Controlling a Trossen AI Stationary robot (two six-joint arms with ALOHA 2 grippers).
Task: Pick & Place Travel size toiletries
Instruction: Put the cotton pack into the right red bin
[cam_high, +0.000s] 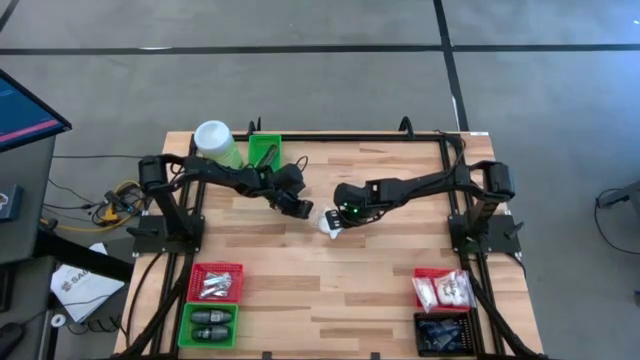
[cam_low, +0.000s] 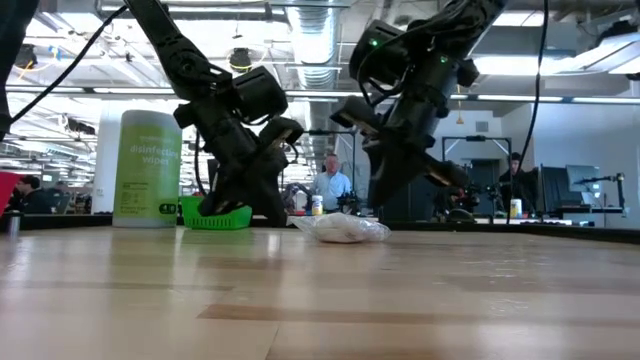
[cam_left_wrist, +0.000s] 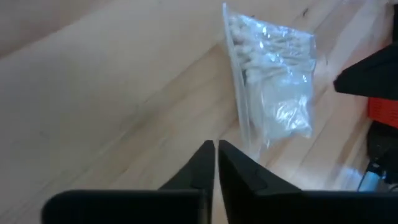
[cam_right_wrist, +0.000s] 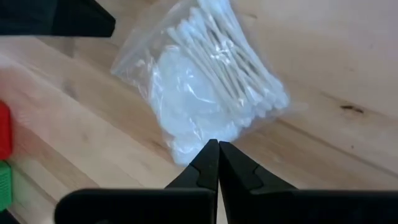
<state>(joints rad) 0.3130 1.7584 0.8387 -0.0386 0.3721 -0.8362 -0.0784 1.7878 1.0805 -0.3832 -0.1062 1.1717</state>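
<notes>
Nearest the front edge, bins (cam_high: 215, 282) hold sorted toiletries. At mid-table a clear bag of cotton swabs (cam_high: 328, 222) lies flat on the wooden table (cam_high: 330, 290). Right gripper (cam_high: 343, 217) hovers just above the bag, fingers pressed together, empty. Left gripper (cam_high: 301, 207) sits just beside it, likewise closed, empty. Farthest back stands a green canister (cam_high: 216, 143).
</notes>
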